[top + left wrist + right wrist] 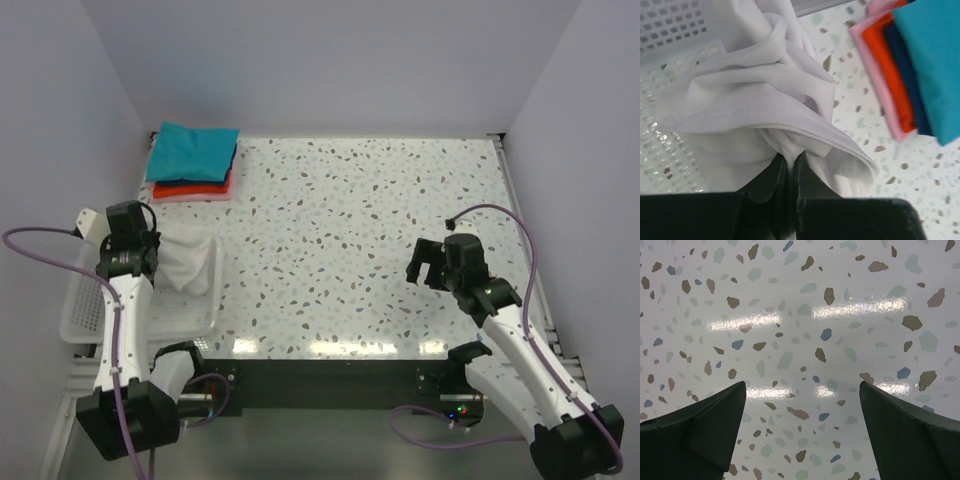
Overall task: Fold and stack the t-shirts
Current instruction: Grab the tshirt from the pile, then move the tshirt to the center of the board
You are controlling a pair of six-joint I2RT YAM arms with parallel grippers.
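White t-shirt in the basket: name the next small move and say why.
Probably lift the white t-shirt up and rightward, out over the mesh basket rim onto the table. The left pincer is shut on a bunch of the shirt, which is crumpled over the basket, and the right pincer hovers open above the table.

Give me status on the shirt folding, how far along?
Done: the teal shirt and red-orange shirt lie folded in a stack at the far left corner of the table. In hand: the left gripper is shut on the crumpled white shirt at the basket. The right gripper is open above the table. Left: fold the white shirt and stack it.
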